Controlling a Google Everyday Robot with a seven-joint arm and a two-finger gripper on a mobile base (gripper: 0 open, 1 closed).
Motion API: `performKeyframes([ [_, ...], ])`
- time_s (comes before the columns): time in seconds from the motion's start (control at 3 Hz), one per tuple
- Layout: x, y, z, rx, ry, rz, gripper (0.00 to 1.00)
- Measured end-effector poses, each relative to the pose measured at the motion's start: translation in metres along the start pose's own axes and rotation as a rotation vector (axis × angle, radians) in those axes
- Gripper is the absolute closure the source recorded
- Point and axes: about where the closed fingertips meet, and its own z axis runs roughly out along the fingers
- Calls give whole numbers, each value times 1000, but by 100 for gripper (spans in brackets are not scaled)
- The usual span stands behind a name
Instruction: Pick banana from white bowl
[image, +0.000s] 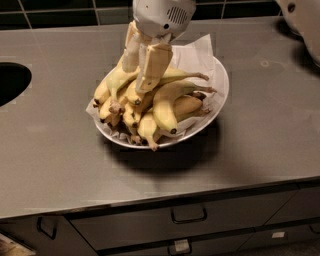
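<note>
A robot's pincer (137, 80) hangs low over the heaped white bowl (220, 95) near the far edge of the desk (60, 150), placed to reach the slender top banana (180, 75); whether it grips cannot be told.
</note>
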Motion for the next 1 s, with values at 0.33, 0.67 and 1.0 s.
performKeyframes([
  [0.33,4,2,2,-7,6,3,51],
  [0.67,3,2,-8,16,11,-22,49],
  [1.0,2,-1,-18,42,20,-43,49],
])
